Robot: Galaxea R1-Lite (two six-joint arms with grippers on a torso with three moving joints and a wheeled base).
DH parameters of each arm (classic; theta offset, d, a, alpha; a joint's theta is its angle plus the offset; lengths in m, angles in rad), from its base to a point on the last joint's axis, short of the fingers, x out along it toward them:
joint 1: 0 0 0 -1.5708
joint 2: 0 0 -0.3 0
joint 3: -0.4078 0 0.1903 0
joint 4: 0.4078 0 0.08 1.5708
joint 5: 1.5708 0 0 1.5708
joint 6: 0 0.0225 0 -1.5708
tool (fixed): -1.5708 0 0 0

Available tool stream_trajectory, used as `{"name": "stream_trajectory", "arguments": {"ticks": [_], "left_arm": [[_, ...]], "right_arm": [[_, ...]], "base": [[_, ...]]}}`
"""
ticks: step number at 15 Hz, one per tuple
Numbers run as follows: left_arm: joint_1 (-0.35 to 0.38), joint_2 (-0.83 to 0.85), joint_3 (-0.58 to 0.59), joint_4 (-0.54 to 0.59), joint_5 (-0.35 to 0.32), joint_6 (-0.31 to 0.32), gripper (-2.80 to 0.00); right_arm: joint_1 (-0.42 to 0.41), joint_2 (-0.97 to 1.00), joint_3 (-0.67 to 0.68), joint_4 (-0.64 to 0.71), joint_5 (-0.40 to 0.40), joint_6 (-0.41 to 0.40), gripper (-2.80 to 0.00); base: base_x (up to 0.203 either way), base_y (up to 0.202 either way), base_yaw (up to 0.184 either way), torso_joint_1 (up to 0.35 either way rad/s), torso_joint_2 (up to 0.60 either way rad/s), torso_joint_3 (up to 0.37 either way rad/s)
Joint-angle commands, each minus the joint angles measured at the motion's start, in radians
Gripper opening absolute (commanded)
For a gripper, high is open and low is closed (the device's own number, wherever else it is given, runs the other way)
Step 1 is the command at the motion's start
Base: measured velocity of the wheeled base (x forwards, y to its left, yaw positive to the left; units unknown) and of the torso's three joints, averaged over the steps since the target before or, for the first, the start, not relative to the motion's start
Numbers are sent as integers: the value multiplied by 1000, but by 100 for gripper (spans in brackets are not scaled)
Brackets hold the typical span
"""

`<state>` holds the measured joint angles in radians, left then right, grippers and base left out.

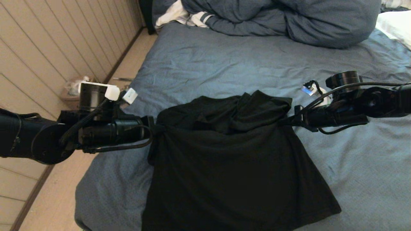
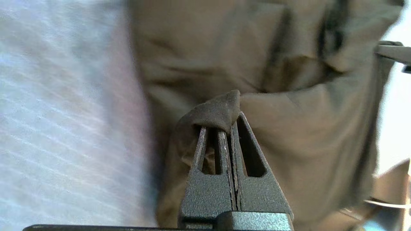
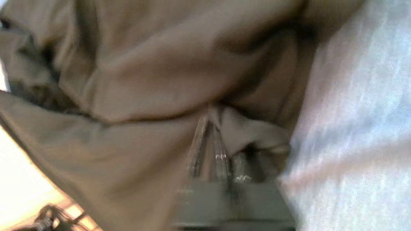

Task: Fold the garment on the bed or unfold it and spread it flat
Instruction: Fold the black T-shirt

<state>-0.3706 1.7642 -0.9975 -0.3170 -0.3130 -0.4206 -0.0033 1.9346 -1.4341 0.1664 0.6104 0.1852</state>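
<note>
While pinched on the bed (image 1: 224, 64), garment (image 1: 237, 166) between both hands

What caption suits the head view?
Both grippers, left gripper and right gripper, pinch the black T-shirt over the bed.

The black T-shirt (image 1: 237, 160) is running off the head view's near edge, its hem hidden, and no print is showing. The right gripper (image 3: 221, 150) is blurring in its wrist view, but its grip on the shirt can be read. The duvet (image 1: 289, 19) and white pillow (image 1: 396, 25) are being cut off at the far edge.
</note>
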Motion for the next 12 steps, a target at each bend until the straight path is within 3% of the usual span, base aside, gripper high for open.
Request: {"name": "stream_trajectory", "arguments": {"ticks": [1, 12], "left_arm": [[23, 40, -13, 16, -4, 6, 0], [123, -251, 152, 82, -2, 43, 0]], "right_arm": [[2, 39, -23, 1, 2, 0, 0], [-23, -164, 99, 42, 0, -6, 0]], "base": [[0, 0, 0, 0, 0, 0], [0, 0, 0, 0, 0, 0]]}}
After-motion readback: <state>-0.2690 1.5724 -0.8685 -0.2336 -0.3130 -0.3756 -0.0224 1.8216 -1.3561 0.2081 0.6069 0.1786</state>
